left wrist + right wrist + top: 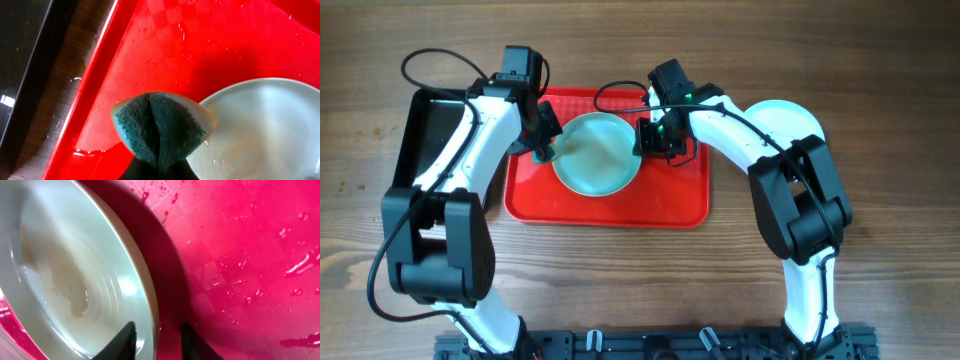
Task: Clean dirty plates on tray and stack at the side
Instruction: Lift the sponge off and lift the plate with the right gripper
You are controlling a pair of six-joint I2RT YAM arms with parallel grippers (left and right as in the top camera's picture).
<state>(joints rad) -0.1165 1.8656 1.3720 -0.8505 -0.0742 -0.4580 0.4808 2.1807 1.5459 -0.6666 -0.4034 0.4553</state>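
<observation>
Hidden: the right arm covers most of the side plate (pixel 798 118). Only a pale mint arc shows on the wooden table (pixel 890 270), so I cannot tell how many plates lie there.
Cut off: in the right wrist view the plate (pixel 65 270) runs off the left and top edges. In the left wrist view it runs off the bottom right.
Hard to make out: a thin brownish film and water sit in the plate's whitish centre, too blurred to trace.
Tray: the red tray (pixel 620 210) lies mid-table with its long axis left to right in the overhead view. Its floor is wet with droplets.
Plate position: it is on the upper middle of the tray, hollow side up. A dark shadow under its right rim suggests that edge may be raised off the tray.
Left gripper (pixel 542 150): closed on a folded sponge (pixel 159 127), green scouring face outward with a pale edge. It is over the tray just beside the plate's left rim. Whether the sponge touches the plate is unclear.
Right gripper (pixel 157 342): its fingers straddle the plate's right rim, one over the inside and one outside, narrowly parted and not yet pinching it.
Black tray (pixel 420 140): on the table left of the red tray, partly under the left arm, with its long axis top to bottom.
</observation>
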